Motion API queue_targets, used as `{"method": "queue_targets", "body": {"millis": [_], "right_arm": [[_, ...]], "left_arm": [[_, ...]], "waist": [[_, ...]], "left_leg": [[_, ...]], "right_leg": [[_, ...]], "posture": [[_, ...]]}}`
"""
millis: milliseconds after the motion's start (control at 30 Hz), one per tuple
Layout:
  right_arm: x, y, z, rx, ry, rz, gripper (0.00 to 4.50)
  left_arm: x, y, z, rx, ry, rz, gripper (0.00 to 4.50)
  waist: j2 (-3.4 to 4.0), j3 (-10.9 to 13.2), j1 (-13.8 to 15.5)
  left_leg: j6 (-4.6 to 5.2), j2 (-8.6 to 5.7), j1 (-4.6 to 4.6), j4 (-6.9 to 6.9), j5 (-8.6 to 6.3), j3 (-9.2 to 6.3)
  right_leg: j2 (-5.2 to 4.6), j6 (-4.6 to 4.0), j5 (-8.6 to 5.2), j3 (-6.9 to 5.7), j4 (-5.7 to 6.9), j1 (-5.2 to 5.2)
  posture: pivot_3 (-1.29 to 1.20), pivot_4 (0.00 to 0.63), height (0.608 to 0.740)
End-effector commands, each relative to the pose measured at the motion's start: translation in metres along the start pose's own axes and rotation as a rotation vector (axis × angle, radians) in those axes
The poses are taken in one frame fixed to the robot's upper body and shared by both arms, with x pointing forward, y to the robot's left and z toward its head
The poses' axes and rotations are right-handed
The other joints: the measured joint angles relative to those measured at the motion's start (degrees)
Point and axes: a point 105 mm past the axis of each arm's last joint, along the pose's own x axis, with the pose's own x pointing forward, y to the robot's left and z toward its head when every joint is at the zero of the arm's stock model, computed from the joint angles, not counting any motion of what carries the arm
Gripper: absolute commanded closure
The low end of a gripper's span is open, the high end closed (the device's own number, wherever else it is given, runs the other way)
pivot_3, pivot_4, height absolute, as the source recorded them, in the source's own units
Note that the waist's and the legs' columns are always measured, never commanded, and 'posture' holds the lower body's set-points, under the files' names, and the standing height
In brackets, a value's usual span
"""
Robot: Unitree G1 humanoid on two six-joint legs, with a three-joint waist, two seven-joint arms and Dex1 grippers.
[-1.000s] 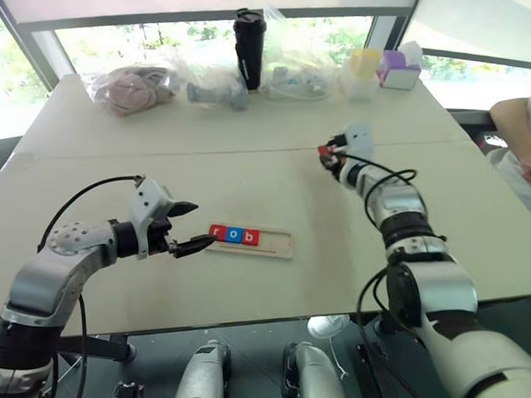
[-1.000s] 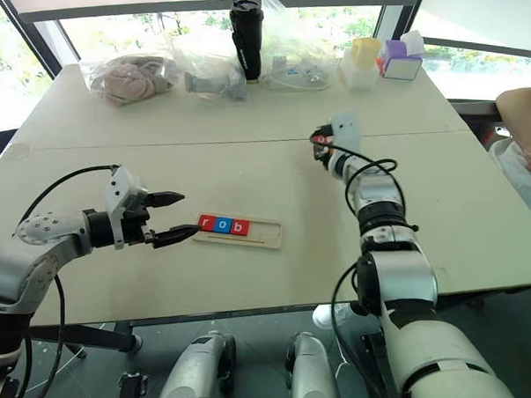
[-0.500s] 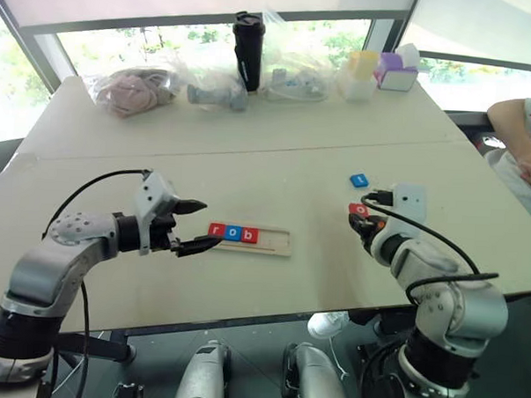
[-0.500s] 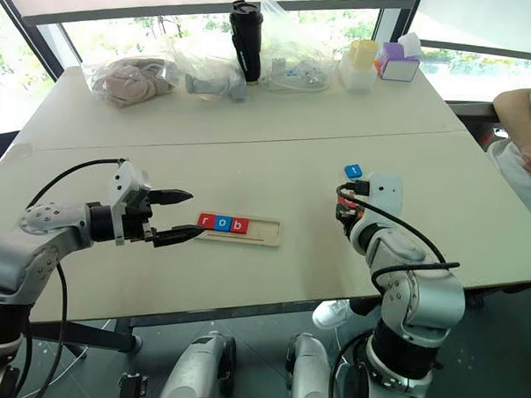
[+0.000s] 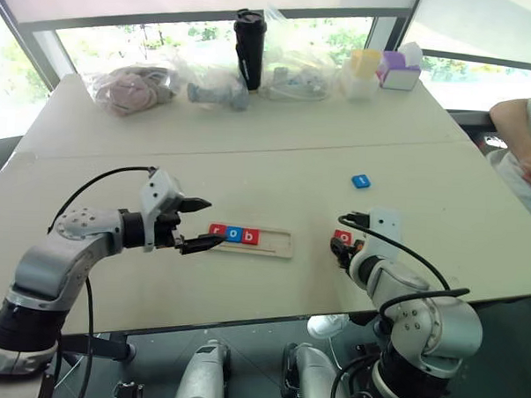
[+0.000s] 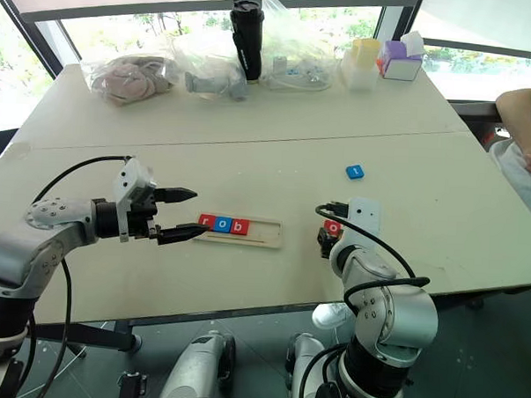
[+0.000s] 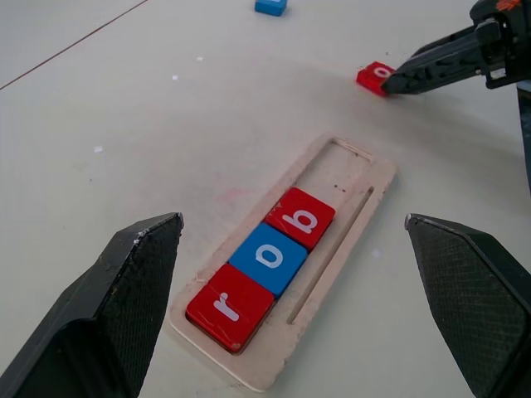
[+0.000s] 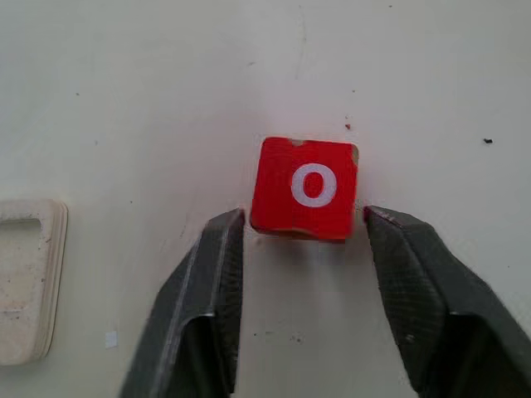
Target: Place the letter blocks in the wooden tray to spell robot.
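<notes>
Now the small red square "o" block (image 8: 304,187) is released on the table beside the pale wooden tray (image 7: 353,178); the right gripper (image 8: 303,228), jaws parted, apparently no longer grips it, while the left gripper (image 5: 198,224) is held wide open, empty.

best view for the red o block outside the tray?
Right wrist view: the red o block lies on the table, letter plainly readable, between the right gripper's open fingers. The eye views show it small by that gripper; the left wrist view, partly hidden behind a finger.
</notes>
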Motion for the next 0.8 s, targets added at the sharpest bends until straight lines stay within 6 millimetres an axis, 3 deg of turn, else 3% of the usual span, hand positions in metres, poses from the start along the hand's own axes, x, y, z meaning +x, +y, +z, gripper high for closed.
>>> {"method": "queue_targets", "body": {"millis": [33, 100, 167, 267, 367, 500, 800], "right_arm": [[-0.007, 0.017, 0.007, -0.075, -0.037, 0.126, 0.11], [-0.018, 0.020, 0.011, -0.240, -0.063, 0.215, 0.11], [-0.027, 0.013, 0.014, -0.415, -0.075, 0.302, 0.11], [-0.033, -0.007, 0.034, -0.634, -0.147, 0.415, 0.11], [-0.036, -0.015, 0.038, -0.762, -0.182, 0.599, 0.11], [-0.021, -0.035, 0.028, -0.874, -0.113, 0.724, 0.11], [0.020, -0.039, 0.040, -0.916, -0.112, 0.822, 0.11]], "left_arm": [[-0.004, -0.002, 0.007, 0.023, -0.014, 0.010, 0.00], [-0.006, -0.002, 0.007, 0.022, -0.007, 0.016, 0.00], [-0.008, 0.000, 0.007, 0.025, 0.002, 0.021, 0.00], [-0.009, 0.002, 0.007, 0.030, 0.010, 0.019, 0.00], [-0.008, 0.002, 0.007, 0.034, 0.014, 0.007, 0.00], [-0.005, 0.004, 0.010, 0.044, 0.012, 0.000, 0.00], [-0.008, 0.003, 0.012, 0.057, 0.011, 0.015, 0.00]], "waist": [[0.00, 0.00, -0.17], [0.02, 0.01, -0.27], [0.03, 0.03, -0.08], [-0.02, 0.04, -0.09], [-0.09, 0.06, -0.15], [-0.15, 0.05, -0.16], [-0.18, 0.06, -0.56]], "left_leg": [[-0.03, 0.03, 0.00, 0.00, -0.02, 0.00], [-0.04, 0.03, 0.00, -0.03, -0.02, 0.00], [0.00, 0.02, -0.04, -0.07, 0.00, -0.01], [-0.02, -0.09, -0.03, -0.13, -0.01, 0.04], [-0.14, -0.10, 0.03, -0.27, -0.09, 0.05], [0.03, -0.12, 0.14, -0.62, 0.02, -0.05], [0.06, -0.19, 0.11, -0.62, 0.05, -0.02]], "right_leg": [[0.01, 0.00, 0.00, 0.00, -0.01, 0.00], [0.02, 0.00, 0.00, 0.00, -0.03, -0.01], [-0.07, 0.01, -0.02, 0.01, -0.11, -0.01], [-0.11, 0.05, -0.05, 0.05, -0.27, 0.01], [0.02, 0.06, -0.05, 0.01, -0.58, 0.12], [0.12, 0.02, 0.00, -0.06, -0.90, 0.21], [0.12, 0.18, 0.12, 0.00, -0.76, 0.12]], "posture": [[0.00, 0.150, 0.740], [0.00, 0.150, 0.740], [0.00, 0.150, 0.740], [0.00, 0.150, 0.740], [0.00, 0.150, 0.740], [0.00, 0.150, 0.740], [0.00, 0.150, 0.740]]}}
